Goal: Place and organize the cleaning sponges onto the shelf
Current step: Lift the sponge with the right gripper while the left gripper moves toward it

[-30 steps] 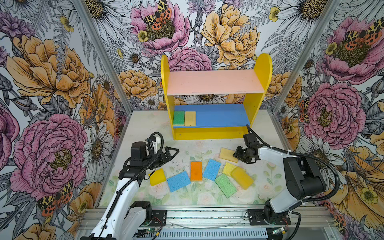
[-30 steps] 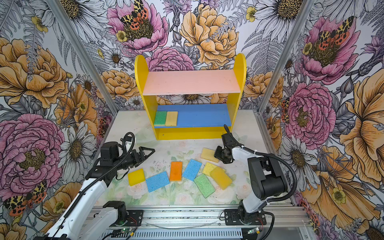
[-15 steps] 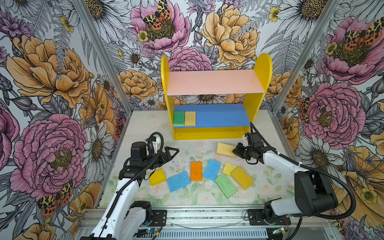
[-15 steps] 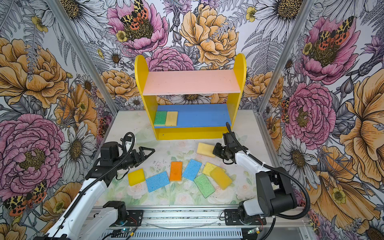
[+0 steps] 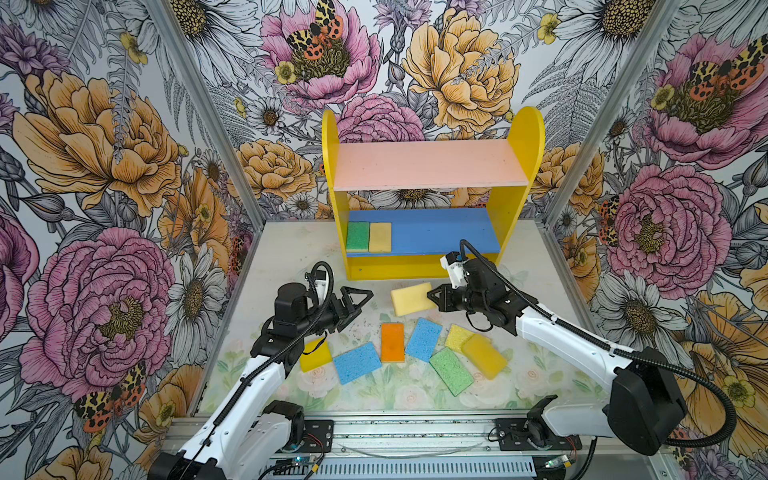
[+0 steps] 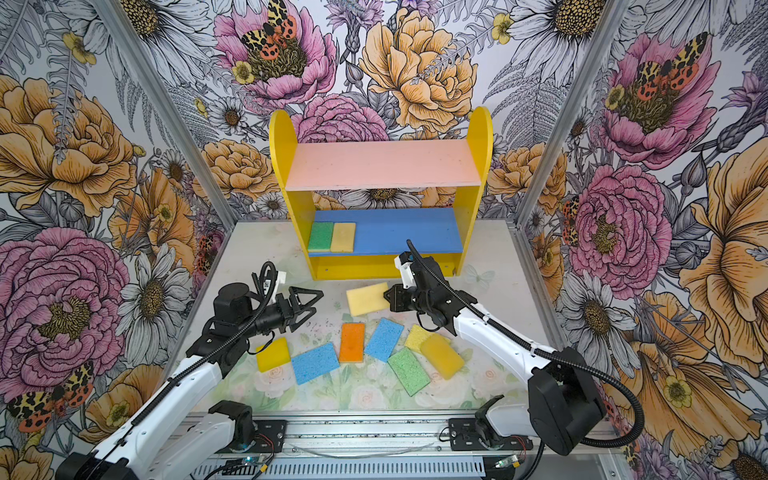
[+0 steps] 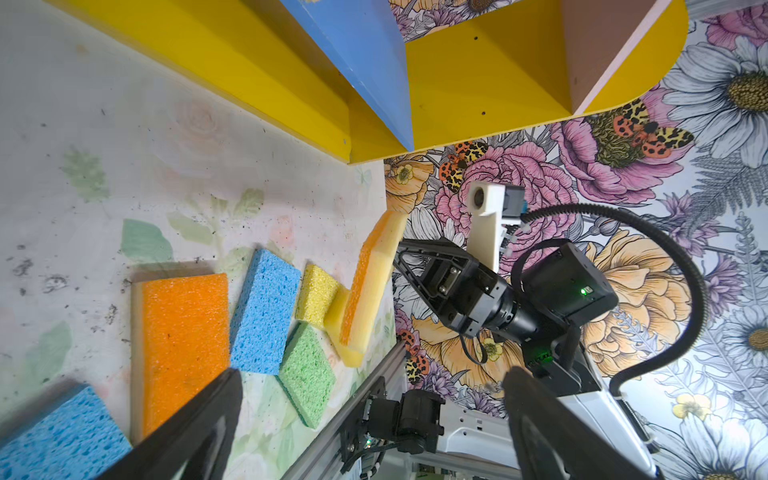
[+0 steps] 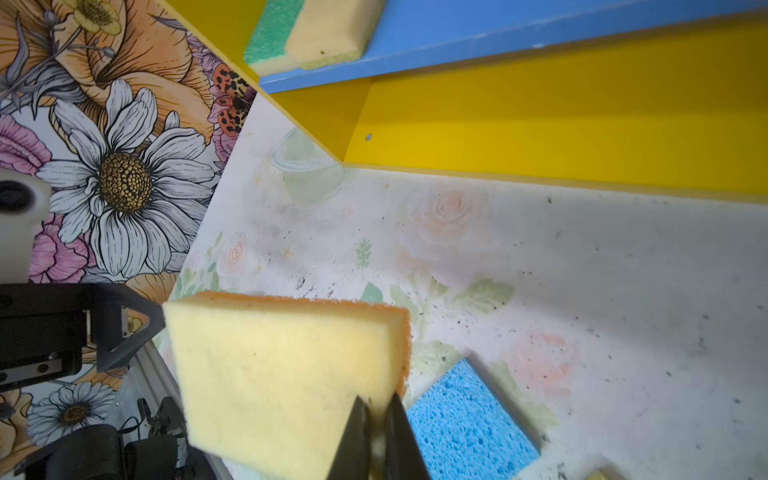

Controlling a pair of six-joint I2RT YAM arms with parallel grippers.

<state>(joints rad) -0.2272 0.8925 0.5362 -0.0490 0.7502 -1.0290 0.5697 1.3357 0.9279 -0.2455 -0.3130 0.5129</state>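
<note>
The shelf (image 5: 428, 164) stands at the back, with a green sponge (image 5: 358, 236) and a tan sponge (image 5: 380, 237) side by side at the left end of its blue lower board. My right gripper (image 5: 432, 296) is shut on the edge of a pale yellow sponge (image 5: 411, 299) with an orange back (image 8: 286, 374), held off the table in front of the shelf base. Several more sponges lie in a row on the table: yellow (image 5: 316, 355), blue (image 5: 357, 362), orange (image 5: 392, 343), blue (image 5: 424, 338), green (image 5: 451, 371) and two yellow ones (image 5: 484, 355). My left gripper (image 5: 361, 301) hovers open above the row's left end, holding nothing.
The pink upper board (image 6: 382, 164) carries nothing. Floral walls with metal corner posts (image 5: 582, 166) close in both sides. A metal rail (image 5: 395, 432) runs along the table's front edge.
My right gripper has shut on the pale yellow sponge, lifted it off the table and carried it left, closer to the shelf. The left arm has moved a little to the right.
</note>
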